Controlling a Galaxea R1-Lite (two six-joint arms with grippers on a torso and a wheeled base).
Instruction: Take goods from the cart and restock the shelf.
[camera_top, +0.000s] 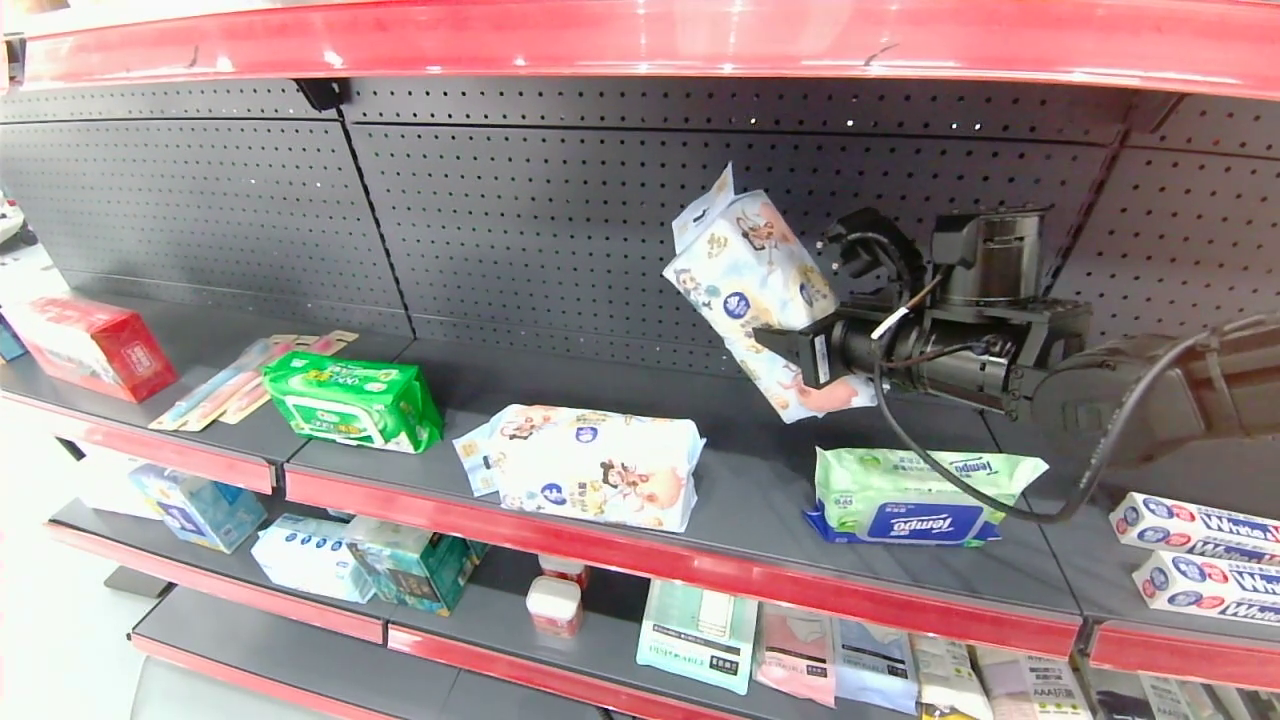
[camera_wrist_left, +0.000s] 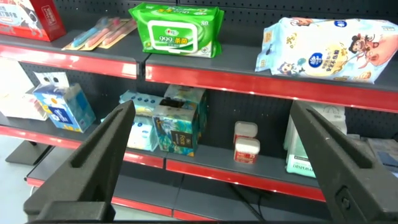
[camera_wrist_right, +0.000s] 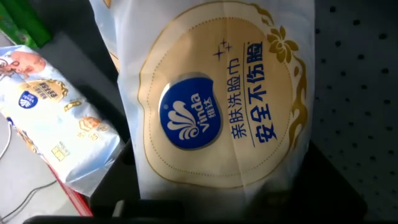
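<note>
The right gripper (camera_top: 800, 355) is clenching a cartoon tissue pack (camera_top: 755, 290) at two o'clock above its shelved twin (camera_top: 595, 465), likely to set alongside; left gripper (camera_wrist_left: 212, 112) is gaping empty

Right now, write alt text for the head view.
The right gripper holds a cartoon-printed tissue pack tilted above the grey shelf. A matching pack lies on it, between a green wipes pack and a pale green pack.

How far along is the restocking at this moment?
Done: one cartoon-print pack lies on the shelf. In hand: the right gripper holds a matching pack tilted above the shelf. Still to do: setting it down; the left gripper is open and empty.
</note>
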